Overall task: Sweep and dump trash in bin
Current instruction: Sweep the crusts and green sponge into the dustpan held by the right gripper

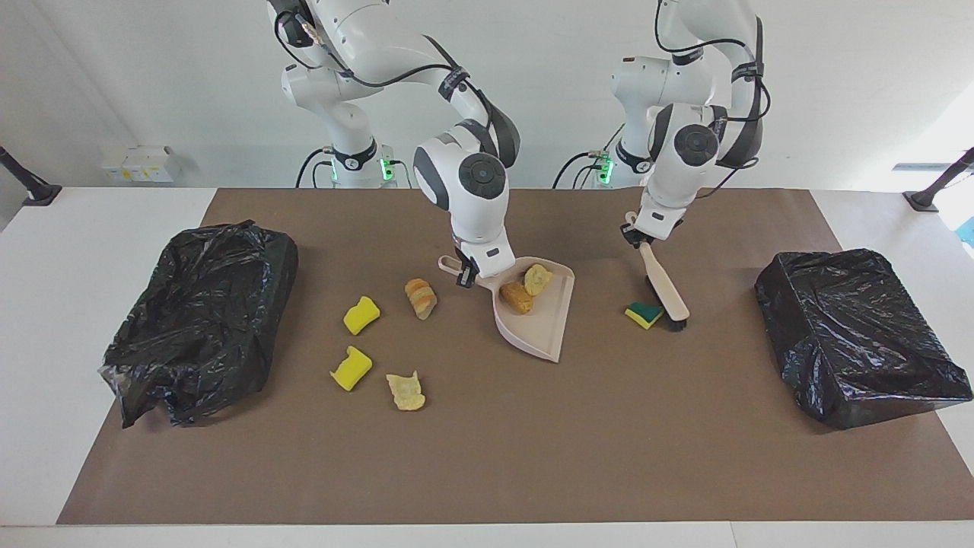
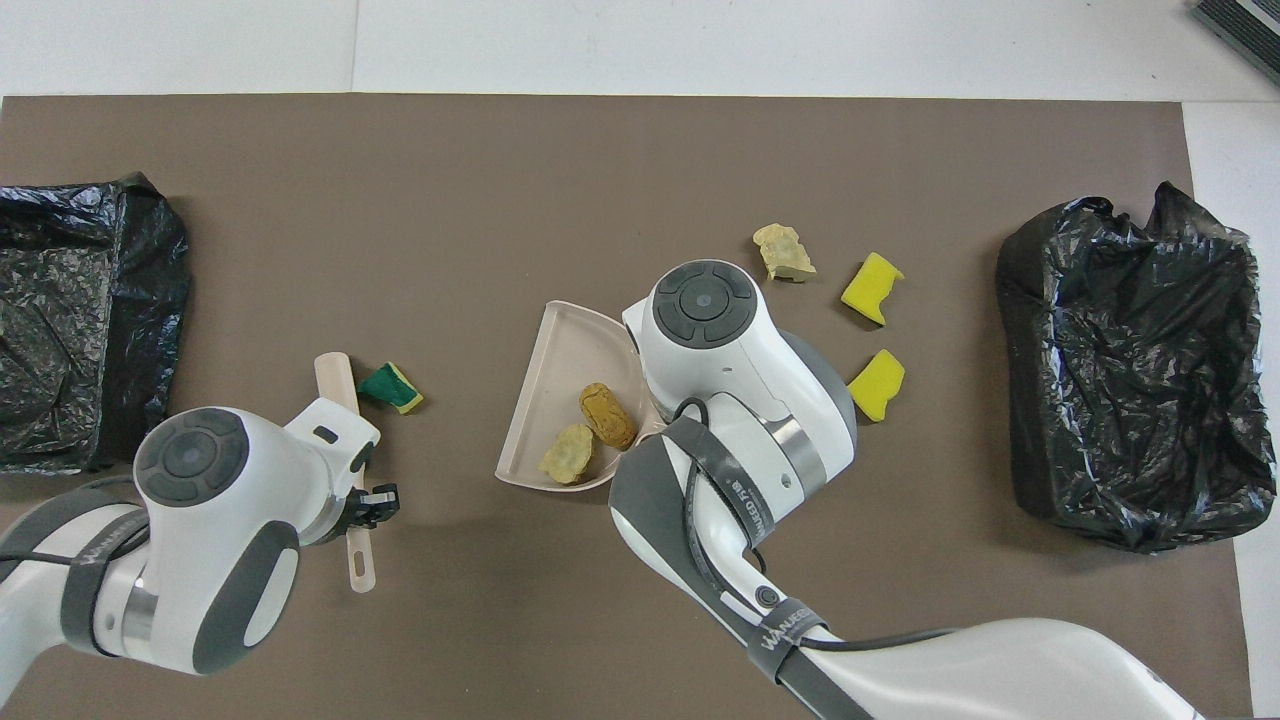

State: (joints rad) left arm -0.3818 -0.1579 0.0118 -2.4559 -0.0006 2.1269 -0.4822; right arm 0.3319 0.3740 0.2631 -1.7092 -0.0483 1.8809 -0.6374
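White walls stand at the back, and a brown mat covers the white counter [image 1: 46,320]. We go across the facing view from one side to the other.

First comes a bin [image 1: 199,320] lined with a black bag, at the right arm's end. Beside it lie four loose scraps: two yellow sponges [image 1: 361,315] [image 1: 351,368], a bread roll [image 1: 420,297] and a torn tan chunk [image 1: 405,391]. Next, our right hand [image 1: 466,277] is closed on the handle of the dustpan [image 1: 542,331], which rests on the mat with its open mouth turned toward the left arm's end. Two bread chunks [image 1: 525,289] lie already inside the pan.

Then we see the green sponge [image 1: 644,313] on the mat, between the pan and the brush [image 1: 664,293]. It touches the brush head, or nearly so. Our left hand [image 1: 636,236] is closed on the brush handle. The long axis of the brush runs from the hand away from the robots, with the bristles low at the mat. So the sponge lies on the pan's side of the brush, and we judge that a push toward the pan's mouth is the coming move. The left arm is the nearer one.

Last is a second bag-lined bin [image 1: 856,335].

In the overhead view, the word "WANNEED" can be read on straps around both arms.
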